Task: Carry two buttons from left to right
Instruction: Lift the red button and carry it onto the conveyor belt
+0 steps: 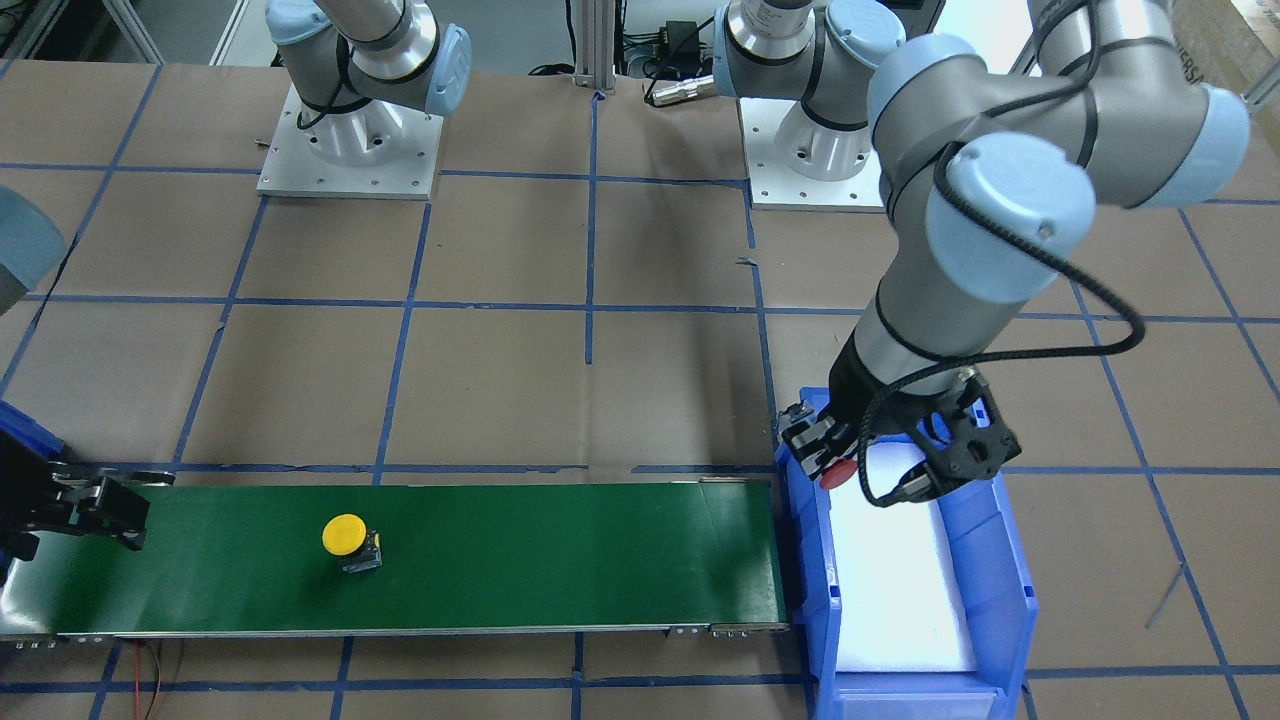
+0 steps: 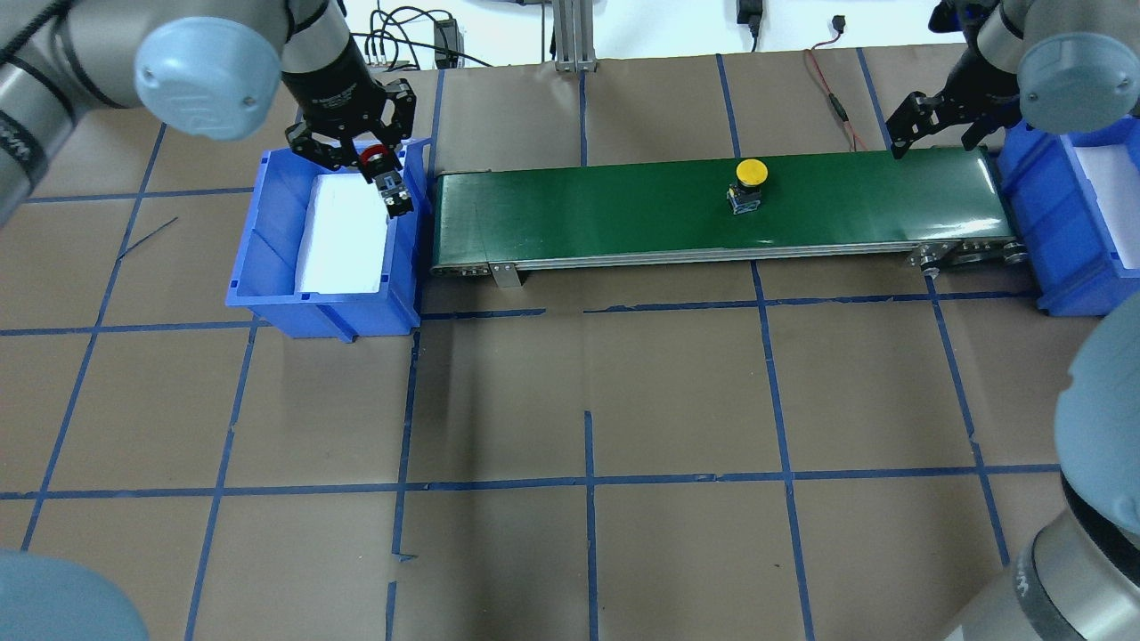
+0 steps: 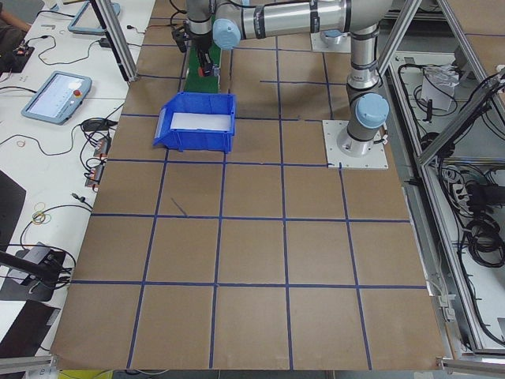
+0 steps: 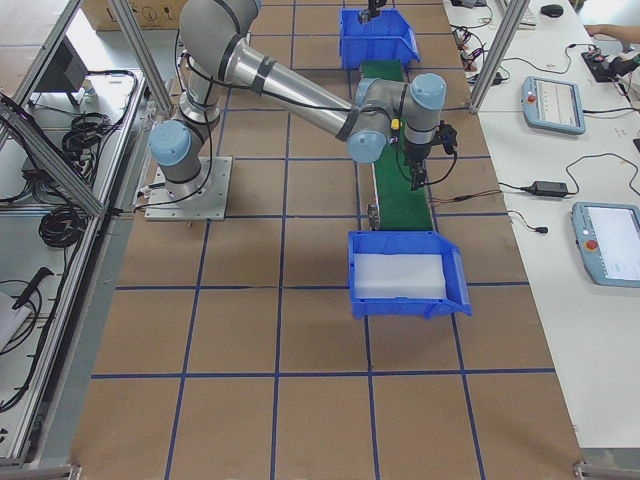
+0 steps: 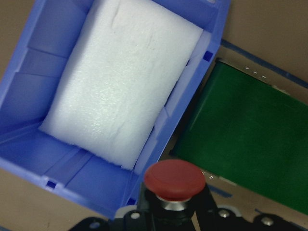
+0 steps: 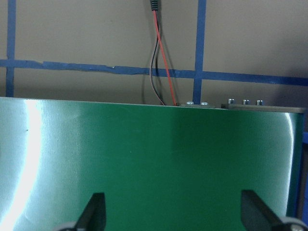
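The red button (image 5: 174,179) is held in my left gripper (image 2: 378,169), which is shut on its body. It hangs above the belt-side wall of the left blue bin (image 2: 267,233); in the front-facing view the red cap (image 1: 838,472) shows below the gripper (image 1: 832,452). The yellow button (image 2: 751,172) stands on the green belt (image 2: 606,209), right of its middle, and also shows in the front-facing view (image 1: 344,535). My right gripper (image 2: 935,141) is open and empty over the belt's right end (image 6: 154,154), its fingertips (image 6: 96,211) spread wide.
White foam (image 5: 120,82) lines the left bin. A second blue bin (image 2: 1055,240) with foam stands at the belt's right end. Red and black wires (image 6: 161,57) run on the table beyond the belt. Both arm bases (image 1: 350,150) are bolted on the robot's side.
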